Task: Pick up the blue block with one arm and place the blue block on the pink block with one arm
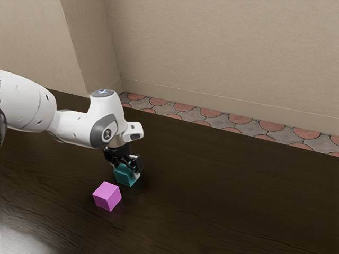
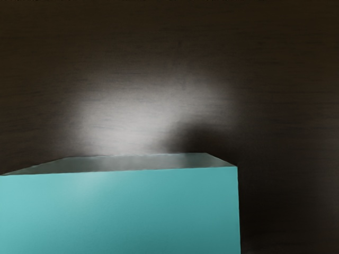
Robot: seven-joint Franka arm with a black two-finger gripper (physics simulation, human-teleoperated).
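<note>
Gripper [image 1: 127, 165] sits low over the top of the blue block [image 1: 125, 177]; can't tell if it's clamped or just straddling. Block looks teal, on or just off the table [image 1: 222, 201]. Pink block [image 1: 107, 196] near, at 7 o'clock. Likely rigid, light and smooth-sided; grip opposite flat faces at mid-height.

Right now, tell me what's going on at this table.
The Franka arm has its black gripper down around the blue block, low over the dark table. The pink block sits apart from it, nearer the camera, with nothing on top. The stacking isn't done yet.
</note>
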